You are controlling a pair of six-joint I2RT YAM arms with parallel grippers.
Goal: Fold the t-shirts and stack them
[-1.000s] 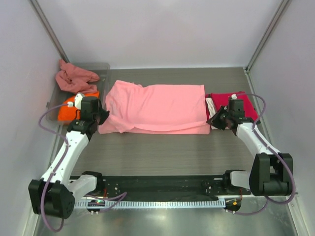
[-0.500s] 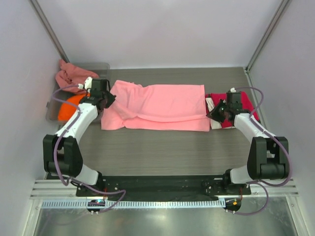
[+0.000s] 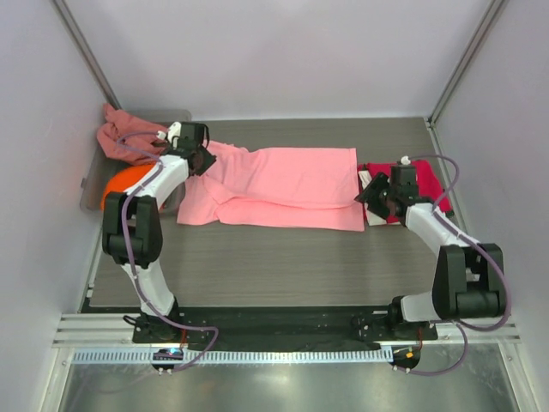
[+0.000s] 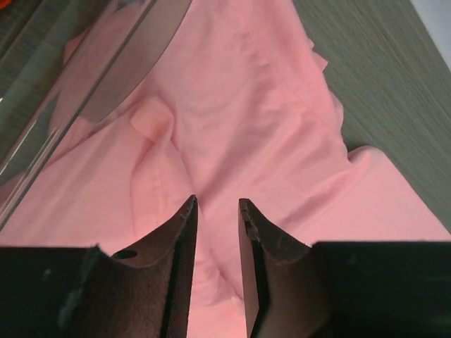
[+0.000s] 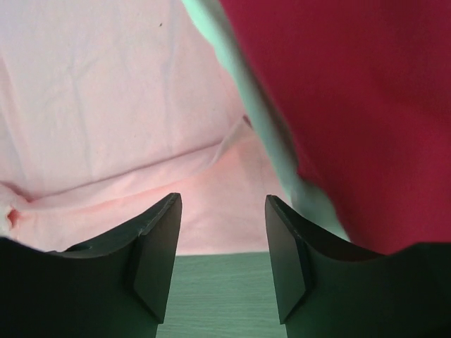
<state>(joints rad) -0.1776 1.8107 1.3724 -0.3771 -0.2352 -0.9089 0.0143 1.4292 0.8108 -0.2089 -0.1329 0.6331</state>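
The light pink t-shirt (image 3: 283, 184) lies folded lengthwise mid-frame on the bench (image 3: 283, 262). Limp and light, it probably needs pinching at both end edges. Left hand (image 4: 217, 205) and right hand (image 5: 223, 200) hover there, both parted, gripping nothing.

Lying across the middle of the table (image 3: 283, 257): a long folded t-shirt (image 3: 292, 184). Just beside its left end, a tray (image 3: 87, 190) holding a crumpled t-shirt (image 3: 120, 137) at the back and a bunched t-shirt (image 3: 122, 182) in front. At its right end, a stack of t-shirts (image 3: 429, 184).
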